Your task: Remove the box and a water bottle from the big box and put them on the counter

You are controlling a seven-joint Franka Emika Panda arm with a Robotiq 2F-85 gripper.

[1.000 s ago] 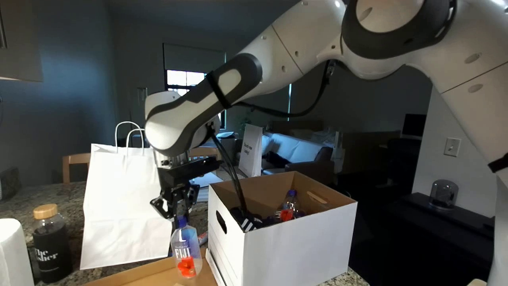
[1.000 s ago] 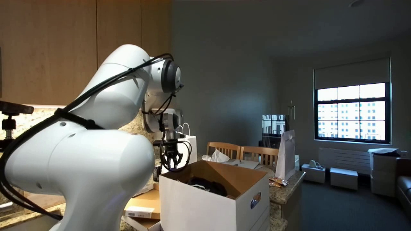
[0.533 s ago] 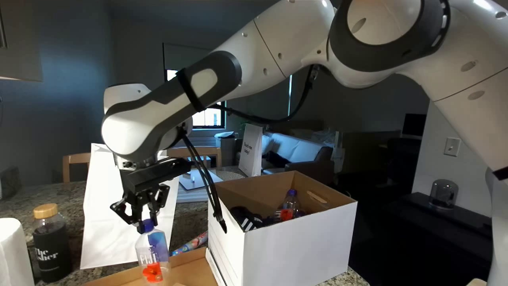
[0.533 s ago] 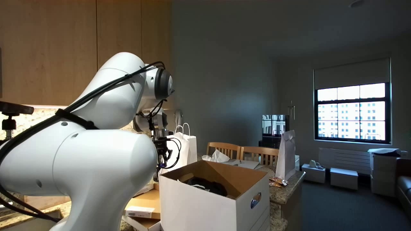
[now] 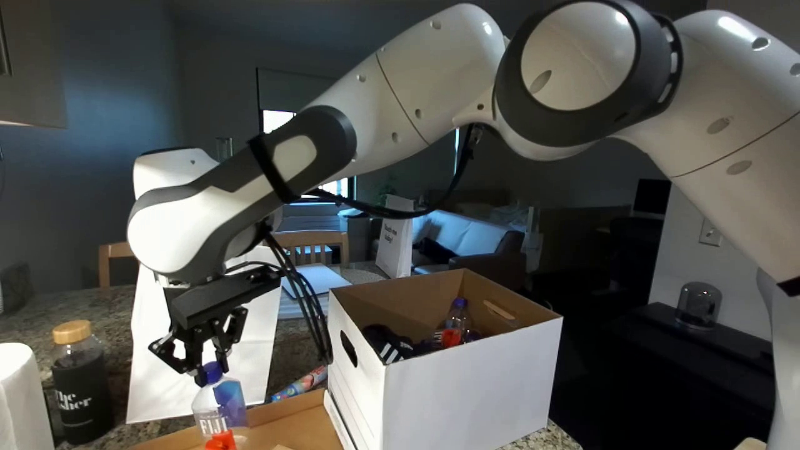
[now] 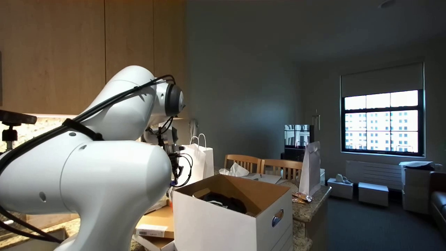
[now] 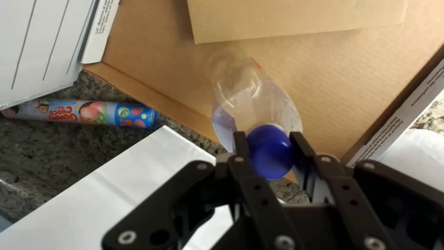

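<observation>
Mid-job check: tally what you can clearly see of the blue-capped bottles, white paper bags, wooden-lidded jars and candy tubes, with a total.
Blue-capped bottles: 2, one in the gripper, one in the big box
White paper bags: 2
Wooden-lidded jars: 1
Candy tubes: 1
Total: 6, though more bottles may be hidden inside the box.
</observation>
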